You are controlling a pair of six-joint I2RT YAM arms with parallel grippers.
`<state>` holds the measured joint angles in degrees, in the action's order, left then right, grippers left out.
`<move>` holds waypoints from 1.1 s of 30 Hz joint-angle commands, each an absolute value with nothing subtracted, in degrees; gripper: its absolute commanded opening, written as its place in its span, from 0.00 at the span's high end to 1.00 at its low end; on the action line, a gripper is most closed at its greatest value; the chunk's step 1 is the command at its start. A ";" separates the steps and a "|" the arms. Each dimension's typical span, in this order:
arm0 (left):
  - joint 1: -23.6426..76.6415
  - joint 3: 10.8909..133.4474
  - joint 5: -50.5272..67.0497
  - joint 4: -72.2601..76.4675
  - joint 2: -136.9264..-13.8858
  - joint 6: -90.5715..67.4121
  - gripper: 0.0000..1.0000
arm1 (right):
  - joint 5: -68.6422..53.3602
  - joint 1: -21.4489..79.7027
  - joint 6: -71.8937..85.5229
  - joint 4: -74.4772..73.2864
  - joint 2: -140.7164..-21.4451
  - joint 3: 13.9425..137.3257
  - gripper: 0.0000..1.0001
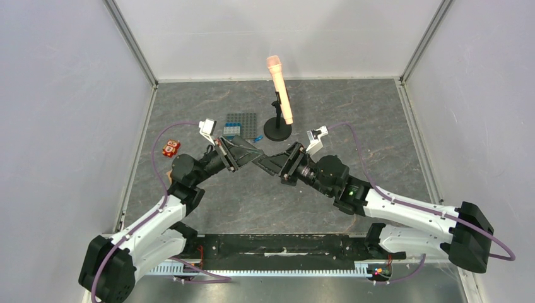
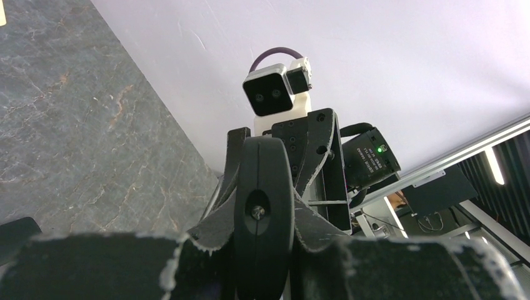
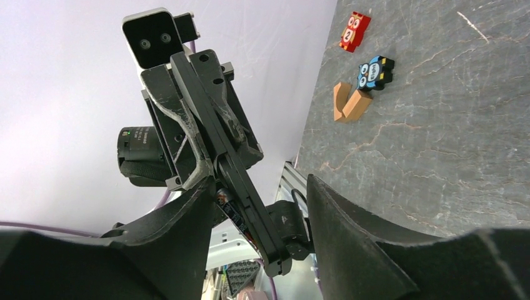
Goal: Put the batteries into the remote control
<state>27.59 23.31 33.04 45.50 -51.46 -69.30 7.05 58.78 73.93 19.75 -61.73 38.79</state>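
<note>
My left gripper [image 1: 248, 154] is shut on the remote control [image 3: 250, 187], a slim black bar held off the table between the two arms. In the left wrist view the remote [image 2: 262, 187] shows end-on between my blurred own fingers [image 2: 94, 262]. My right gripper [image 3: 261, 187] is open, and its two fingers stand either side of the remote's free end. A battery [image 3: 232, 209] with a printed label lies along the remote's side, next to the right gripper's left finger [image 3: 169, 231]. I cannot tell whether that finger touches it. No other battery shows.
A peach microphone [image 1: 279, 95] on a black stand [image 1: 277, 131] is at the back, with a grey studded plate [image 1: 243, 121] beside it. A red toy block [image 1: 171, 148], a blue owl block [image 3: 374, 72] and a wooden arch [image 3: 350, 105] lie left.
</note>
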 commanded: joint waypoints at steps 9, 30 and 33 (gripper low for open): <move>27.61 25.73 30.97 48.54 -49.05 -73.75 0.98 | 7.58 59.15 74.55 20.98 -60.13 35.73 0.54; 27.61 24.87 30.68 38.20 -45.97 -69.68 0.98 | 7.50 58.44 71.60 20.36 -56.63 37.53 0.11; 27.64 24.79 30.32 35.56 -45.54 -67.94 0.98 | 8.31 57.75 69.50 17.70 -54.51 37.36 0.10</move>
<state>27.66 23.40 31.48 38.33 -46.78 -72.36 6.35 58.57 72.82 19.92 -57.89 36.12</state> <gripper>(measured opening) 0.245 0.895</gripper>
